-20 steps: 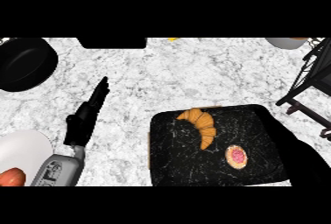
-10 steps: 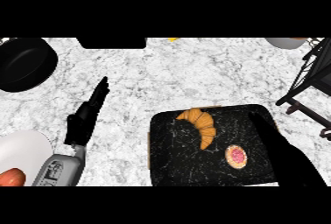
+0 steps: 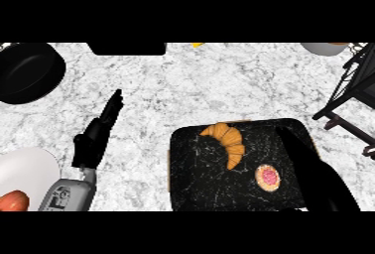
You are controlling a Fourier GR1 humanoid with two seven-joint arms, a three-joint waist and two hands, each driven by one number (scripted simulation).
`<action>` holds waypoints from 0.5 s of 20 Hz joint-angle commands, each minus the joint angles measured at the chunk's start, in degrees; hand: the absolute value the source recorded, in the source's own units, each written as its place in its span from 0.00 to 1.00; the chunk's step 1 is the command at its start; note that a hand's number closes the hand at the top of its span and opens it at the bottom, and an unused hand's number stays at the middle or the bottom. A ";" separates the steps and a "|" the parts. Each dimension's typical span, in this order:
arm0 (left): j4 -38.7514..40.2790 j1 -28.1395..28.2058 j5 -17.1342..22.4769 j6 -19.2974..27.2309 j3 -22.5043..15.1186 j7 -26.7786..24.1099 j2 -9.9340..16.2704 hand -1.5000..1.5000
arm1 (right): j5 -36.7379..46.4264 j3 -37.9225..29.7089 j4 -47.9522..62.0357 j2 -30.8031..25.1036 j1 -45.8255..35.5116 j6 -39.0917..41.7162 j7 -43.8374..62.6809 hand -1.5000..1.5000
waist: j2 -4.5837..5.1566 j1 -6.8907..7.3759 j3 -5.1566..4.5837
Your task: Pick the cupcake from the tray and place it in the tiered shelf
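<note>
The cupcake (image 3: 268, 177), small with a pink top, sits on the right part of the black marbled tray (image 3: 198, 188) at the lower centre. A croissant (image 3: 229, 141) lies on the tray to its upper left. My right hand (image 3: 311, 166) comes in from the lower right and lies stretched over the tray's right side, just right of the cupcake, dark against the dark tray; it holds nothing. My left hand (image 3: 95, 141) rests open left of the tray, fingers pointing up. The black frame of the tiered shelf (image 3: 351, 92) stands at the right edge.
A black pan (image 3: 29, 72) sits at the upper left. A white plate (image 3: 29, 168) with a red-orange item (image 3: 13, 201) is at the lower left. A black object (image 3: 126, 48) and a pale bowl (image 3: 322, 48) line the far edge.
My right hand has moved left from the tray's right edge, over the tray's right side beside the cupcake. The left hand, cupcake and croissant have stayed put.
</note>
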 commanded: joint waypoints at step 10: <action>-0.15 -2.42 -1.70 -1.36 2.69 2.66 -1.39 0.50 | 8.67 1.25 11.15 5.46 1.00 -1.30 -3.80 0.00 | 0.04 0.02 0.01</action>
